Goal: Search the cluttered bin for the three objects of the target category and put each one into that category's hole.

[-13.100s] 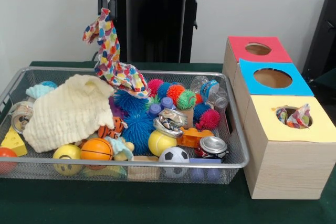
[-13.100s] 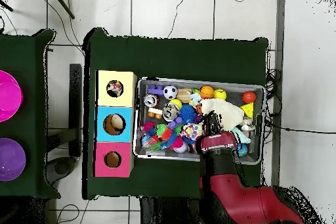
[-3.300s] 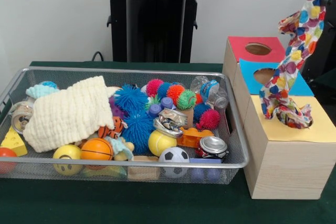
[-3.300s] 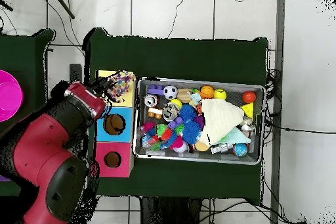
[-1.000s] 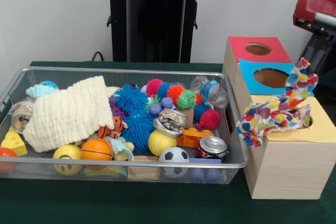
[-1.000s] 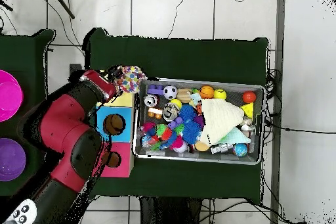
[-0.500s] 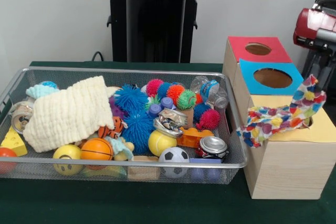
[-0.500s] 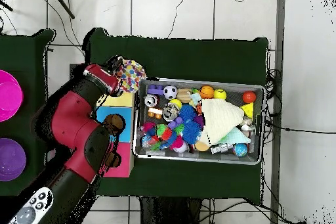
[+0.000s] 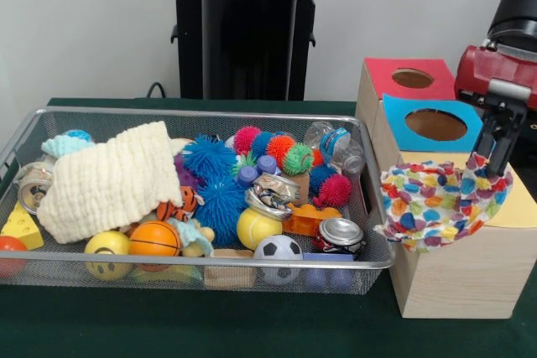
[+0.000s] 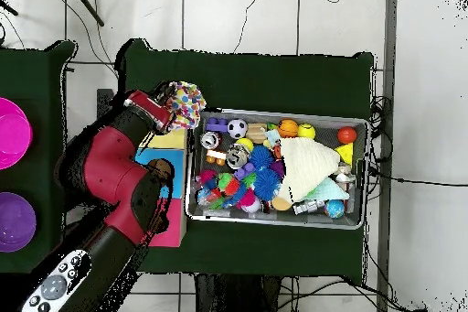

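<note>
While my claw [image 9: 501,150] hangs over the yellow-topped box [image 9: 457,270], its fingers are pinched together on one corner of the spotted cloth [image 9: 436,204]. From across the table that cloth sags like a hammock over the box's front edge, its far corner draped toward the wire bin [image 9: 379,259], and it covers the hole in the yellow top, so I cannot tell whether any of it sits inside. From above, the cloth [image 10: 187,103] shows only as a small bright bunch at the box's outer corner, beside the bin's rim [image 10: 274,114], and my red arm [image 10: 110,166] lies across the row of boxes, hiding most of the blue and red tops.

Across the table both of those stay plain: the blue-topped box [image 9: 403,133] and the red-topped box [image 9: 382,75] each show an open round hole. That view also gives me the bin's clutter in detail: the cream cloth [image 9: 109,178] heaped at one end, a soccer ball [image 9: 278,248], a yellow ball [image 9: 257,227], an orange ball [image 9: 153,239], spiky balls in blue, pink, orange and green, a crushed can [image 9: 340,234] and a plastic bottle [image 9: 336,145]. Overhead, the cream cloth [image 10: 305,167] spreads as a wide pale patch.

Only the overhead view shows a pink bowl and a purple bowl [image 10: 15,133] on a side table. The bottle has a blue label and the can some print, but I can read no writing on either.
</note>
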`<state>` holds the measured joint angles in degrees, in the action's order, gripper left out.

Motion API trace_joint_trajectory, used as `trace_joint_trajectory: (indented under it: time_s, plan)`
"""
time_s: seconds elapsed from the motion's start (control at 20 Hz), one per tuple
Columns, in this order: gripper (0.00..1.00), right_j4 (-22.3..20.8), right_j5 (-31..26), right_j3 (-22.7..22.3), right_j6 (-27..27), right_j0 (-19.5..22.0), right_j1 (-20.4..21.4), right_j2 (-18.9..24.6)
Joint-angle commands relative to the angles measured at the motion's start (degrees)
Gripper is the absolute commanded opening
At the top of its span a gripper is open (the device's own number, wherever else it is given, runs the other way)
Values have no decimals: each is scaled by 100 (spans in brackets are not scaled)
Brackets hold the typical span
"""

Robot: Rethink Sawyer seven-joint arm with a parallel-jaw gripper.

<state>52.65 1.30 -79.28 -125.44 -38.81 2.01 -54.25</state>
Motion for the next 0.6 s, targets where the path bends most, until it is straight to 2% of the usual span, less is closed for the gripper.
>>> trace_joint_trajectory:
  time_s: [0.05,0.6]
  plan:
    - [0,247,-135,-42,-1374,120,-89,862]
    - [0,16,-249,-261,-1214,187,212,1082]
